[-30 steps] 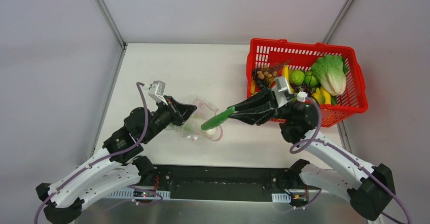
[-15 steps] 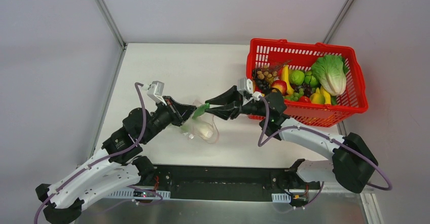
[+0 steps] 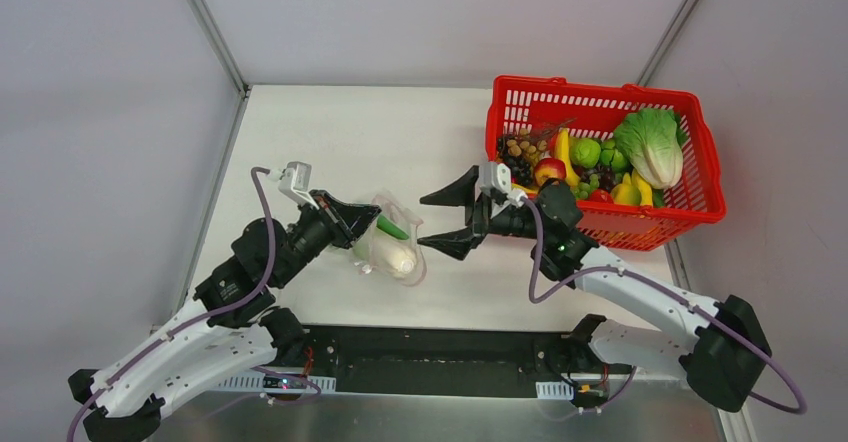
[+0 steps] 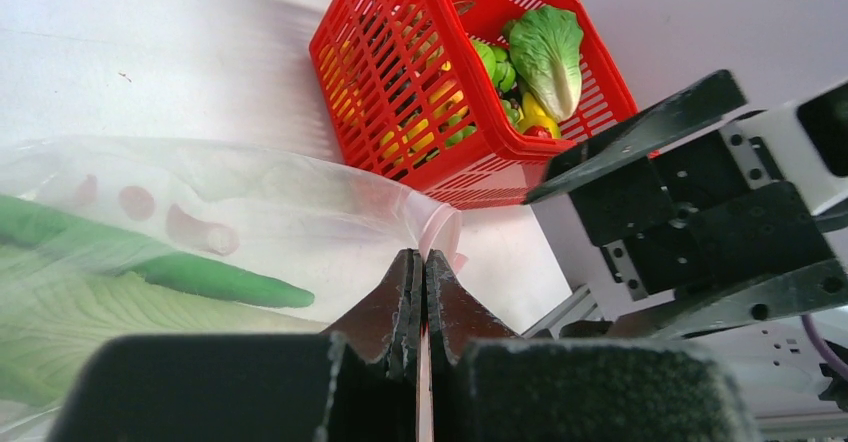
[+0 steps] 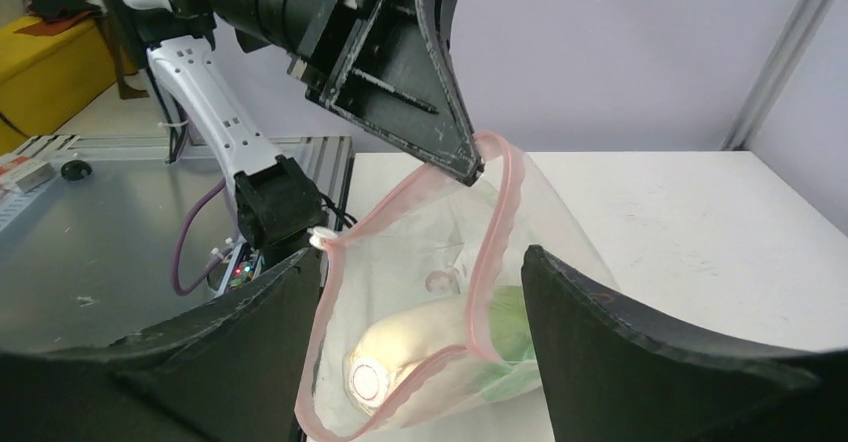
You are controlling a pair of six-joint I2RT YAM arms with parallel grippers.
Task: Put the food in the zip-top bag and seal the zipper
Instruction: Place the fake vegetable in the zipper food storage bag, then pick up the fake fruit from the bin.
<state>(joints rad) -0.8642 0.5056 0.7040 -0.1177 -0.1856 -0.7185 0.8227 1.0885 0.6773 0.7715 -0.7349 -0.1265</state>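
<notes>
The right tool (image 3: 428,221) has just let go. A second ago it carried the long green vegetable (image 3: 392,228) toward the zip-top bag (image 3: 374,249), and now that vegetable lies inside, next to the white oval piece (image 3: 401,259). The tool stands just right of the bag's mouth, jaws spread wide and holding nothing. The left tool (image 3: 368,224) is clamped on the bag's rim on the left side, holding the mouth lifted off the counter (image 3: 340,132). The zipper (image 5: 503,217) gapes, unsealed. At the far right the red basket (image 3: 598,96) holds more toy fruit, so I'd guess another fetch comes next, with sealing to follow once filling is finished.
</notes>
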